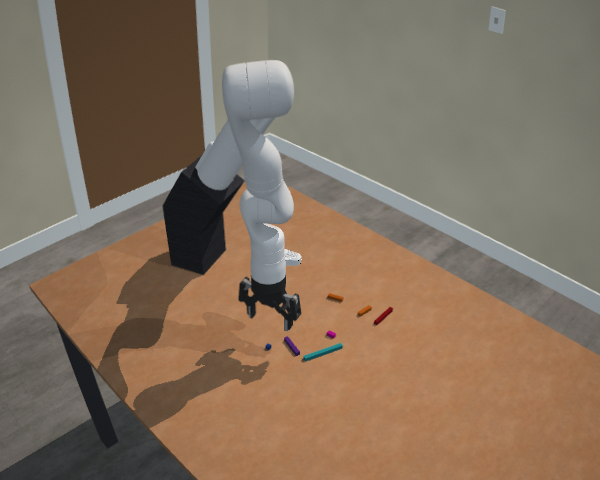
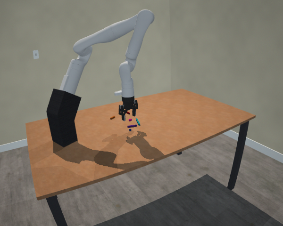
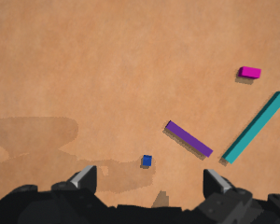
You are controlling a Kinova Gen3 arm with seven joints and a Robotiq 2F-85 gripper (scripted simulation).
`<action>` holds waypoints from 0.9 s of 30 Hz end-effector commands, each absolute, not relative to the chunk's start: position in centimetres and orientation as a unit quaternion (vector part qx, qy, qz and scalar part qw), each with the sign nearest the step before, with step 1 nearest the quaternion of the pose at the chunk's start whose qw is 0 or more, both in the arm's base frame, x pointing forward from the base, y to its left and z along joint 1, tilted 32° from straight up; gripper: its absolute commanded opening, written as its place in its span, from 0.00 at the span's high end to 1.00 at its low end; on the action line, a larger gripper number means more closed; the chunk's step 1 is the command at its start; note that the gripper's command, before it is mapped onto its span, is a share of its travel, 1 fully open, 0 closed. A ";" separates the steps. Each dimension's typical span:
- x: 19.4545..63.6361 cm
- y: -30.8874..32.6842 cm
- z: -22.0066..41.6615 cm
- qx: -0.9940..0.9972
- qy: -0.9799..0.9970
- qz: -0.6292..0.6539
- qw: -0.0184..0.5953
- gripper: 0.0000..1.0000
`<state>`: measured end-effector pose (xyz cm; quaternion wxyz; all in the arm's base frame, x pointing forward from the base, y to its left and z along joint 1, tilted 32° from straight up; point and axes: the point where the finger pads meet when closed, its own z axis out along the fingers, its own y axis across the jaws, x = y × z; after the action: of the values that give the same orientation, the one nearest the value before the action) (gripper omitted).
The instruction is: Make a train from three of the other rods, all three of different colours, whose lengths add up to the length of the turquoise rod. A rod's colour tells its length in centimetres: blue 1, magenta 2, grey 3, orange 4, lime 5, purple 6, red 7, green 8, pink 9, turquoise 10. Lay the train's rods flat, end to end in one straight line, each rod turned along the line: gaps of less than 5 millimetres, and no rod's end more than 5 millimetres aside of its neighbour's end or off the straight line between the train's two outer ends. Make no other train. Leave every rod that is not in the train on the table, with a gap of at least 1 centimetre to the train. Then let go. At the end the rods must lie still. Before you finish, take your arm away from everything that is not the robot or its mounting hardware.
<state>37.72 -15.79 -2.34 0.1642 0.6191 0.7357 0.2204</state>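
My gripper [image 1: 269, 320] [image 2: 129, 117] [image 3: 148, 178] is open and empty above the table. A blue rod [image 1: 268, 346] [image 2: 129, 129] [image 3: 147, 161] lies nearest to it in the wrist view. A purple rod [image 1: 291, 345] [image 2: 131, 126] [image 3: 189, 138] lies beside the blue one, its far end near one end of the turquoise rod [image 1: 323, 351] [image 2: 137, 121] [image 3: 256, 127], at an angle with a gap. A magenta rod [image 1: 331, 334] [image 2: 130, 119] [image 3: 249, 72] lies apart. In the top view, two orange rods [image 1: 335, 297] [image 1: 364, 310] and a red rod [image 1: 383, 315] lie farther off, separate.
The wooden table [image 1: 445, 403] [image 2: 197, 117] carries all the rods. The black arm base [image 1: 194, 232] [image 2: 62, 119] stands at one end of it. Shadows of the arm fall beside the blue rod. In the exterior view the fingers partly hide the red rod.
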 end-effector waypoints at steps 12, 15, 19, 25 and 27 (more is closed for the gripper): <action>37.4 -16.5 -2.3 0.648 0.709 0.228 0.158 0.76; 37.4 -16.5 -2.3 0.648 0.709 0.228 0.158 0.76; 37.4 -16.5 -2.3 0.648 0.709 0.228 0.158 0.76; 37.4 -16.5 -2.3 0.648 0.709 0.228 0.158 0.76; 37.4 -16.5 -2.3 0.648 0.709 0.228 0.158 0.76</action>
<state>37.45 -16.44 -2.35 0.1580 0.6477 0.7094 0.2286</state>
